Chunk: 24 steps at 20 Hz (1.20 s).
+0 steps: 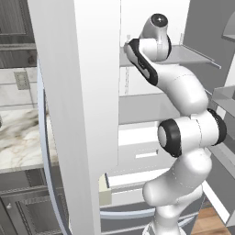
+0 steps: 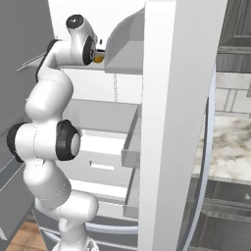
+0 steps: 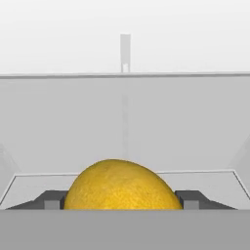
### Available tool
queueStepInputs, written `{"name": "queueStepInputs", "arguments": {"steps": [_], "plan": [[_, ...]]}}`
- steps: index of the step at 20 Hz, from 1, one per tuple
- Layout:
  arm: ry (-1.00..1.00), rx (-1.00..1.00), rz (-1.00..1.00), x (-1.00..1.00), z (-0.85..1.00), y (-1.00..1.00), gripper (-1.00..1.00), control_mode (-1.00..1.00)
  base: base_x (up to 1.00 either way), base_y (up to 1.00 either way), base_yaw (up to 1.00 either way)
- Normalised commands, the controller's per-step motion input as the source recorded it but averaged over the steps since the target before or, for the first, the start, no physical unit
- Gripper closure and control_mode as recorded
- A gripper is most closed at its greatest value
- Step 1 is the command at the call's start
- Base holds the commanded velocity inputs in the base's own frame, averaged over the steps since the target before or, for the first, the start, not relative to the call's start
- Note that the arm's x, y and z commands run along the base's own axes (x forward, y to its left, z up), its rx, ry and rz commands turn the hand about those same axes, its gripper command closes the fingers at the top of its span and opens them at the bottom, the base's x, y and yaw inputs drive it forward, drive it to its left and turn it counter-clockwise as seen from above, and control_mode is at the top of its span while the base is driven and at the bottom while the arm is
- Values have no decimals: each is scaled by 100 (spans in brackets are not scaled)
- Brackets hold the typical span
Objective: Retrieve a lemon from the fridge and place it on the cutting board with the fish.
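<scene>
The fridge (image 1: pixel 78 92) stands open, its white doors swung out at either side of the white arm, which reaches up into the upper shelf level of the white interior. In the hand view the lemon (image 3: pixel 119 185) sits right between the two dark fingers (image 3: pixel 51 200), one tip at each side of it, above a pale grey shelf (image 3: pixel 122 122) with the white back wall beyond. The tips look close against the peel, but whether they are pinching it or only bracketing it cannot be told. A sliver of yellow (image 2: pixel 99 58) also shows just beside the hand in the right base view.

Judged from this, the task is early: the fridge is open and the lemon reached, but lifting it out and carrying it to the cutting board with the fish remain.

Left of the fridge, a marbled bench (image 1: pixel 18 137) runs over dark cabinets, with a tiled wall above; wooden floor lies below the fridge.
</scene>
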Motion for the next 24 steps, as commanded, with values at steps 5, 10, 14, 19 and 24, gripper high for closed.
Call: {"name": "queueStepInputs", "arguments": {"steps": [5,10,14,19,24], "plan": [[-20,0,0,-44,0,0,100,-100,0,0,0],[-18,0,0,-54,7,0,100,-100,0,0,0],[-1,1,0,-93,39,0,100,-100,0,0,0],[0,3,0,-100,27,0,100,-100,0,0,0],[6,0,0,-100,2,0,100,-100,0,0,0]]}}
